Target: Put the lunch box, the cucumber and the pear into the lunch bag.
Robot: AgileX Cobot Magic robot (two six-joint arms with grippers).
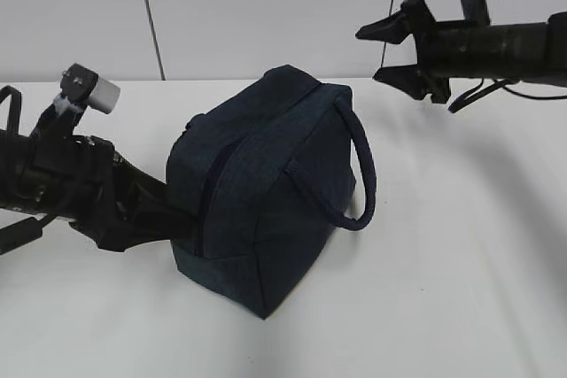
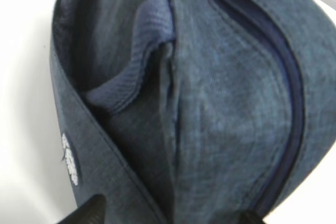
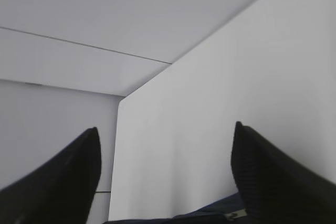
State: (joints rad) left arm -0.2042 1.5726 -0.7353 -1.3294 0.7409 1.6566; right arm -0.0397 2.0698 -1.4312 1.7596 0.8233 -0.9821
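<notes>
The dark navy lunch bag [image 1: 266,192] stands on the white table, its zipper [image 1: 208,188] drawn shut and one thick loop handle [image 1: 363,174] hanging on its right side. My left gripper [image 1: 173,214] is low against the bag's left end. In the left wrist view [image 2: 173,214] its jaws are spread wide with the bag fabric [image 2: 220,108] between the tips. My right gripper [image 1: 372,53] is open and empty in the air, above and right of the bag; it also shows in the right wrist view [image 3: 166,127]. The lunch box, cucumber and pear are out of view.
The white table [image 1: 461,289] stretches around the bag, with a white wall [image 1: 266,6] behind it. A small white label [image 2: 70,158] is on the bag's side. A strip of the bag [image 3: 210,214] shows at the bottom of the right wrist view.
</notes>
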